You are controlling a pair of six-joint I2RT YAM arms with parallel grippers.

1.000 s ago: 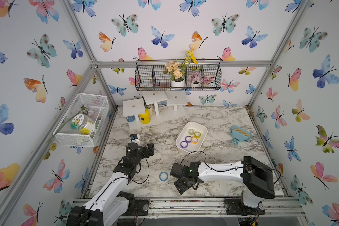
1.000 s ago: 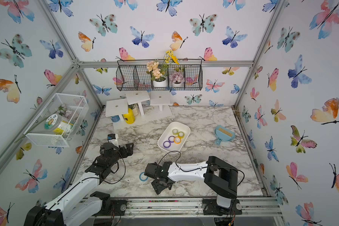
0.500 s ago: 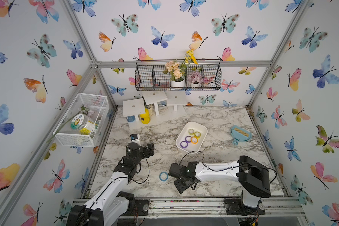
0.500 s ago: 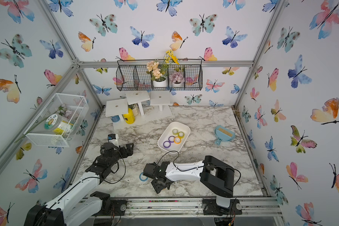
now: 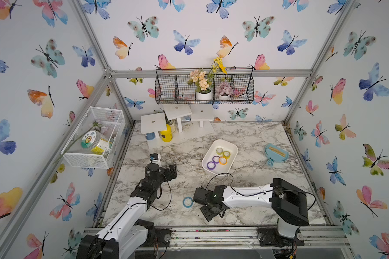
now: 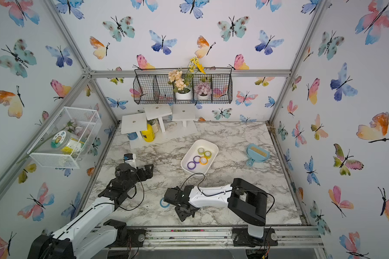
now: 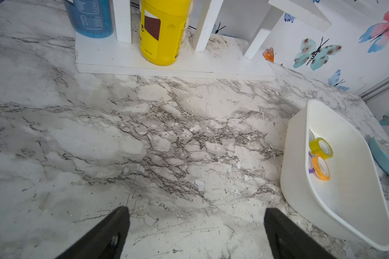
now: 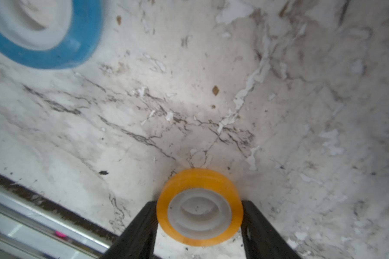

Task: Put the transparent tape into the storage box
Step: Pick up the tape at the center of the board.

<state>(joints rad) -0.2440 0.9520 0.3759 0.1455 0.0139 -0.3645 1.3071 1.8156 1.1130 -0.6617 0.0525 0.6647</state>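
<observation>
Right claw (image 8: 200, 203) grips the orange tape roll (image 8: 200, 208) lying on the desk (image 8: 189, 101), a finger on each side; left claw (image 7: 197, 209) hangs wide open, storage box (image 7: 296, 170) nearby.

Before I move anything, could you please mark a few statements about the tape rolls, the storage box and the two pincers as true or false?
1. The storage box holds four tape rolls. True.
2. The left pincer grips a roll. False: it is open and empty above the table.
3. An orange roll sits between the fingers of the right pincer. True.
4. The blue roll lies in the storage box. False: it lies flat on the table near the right pincer.
</observation>
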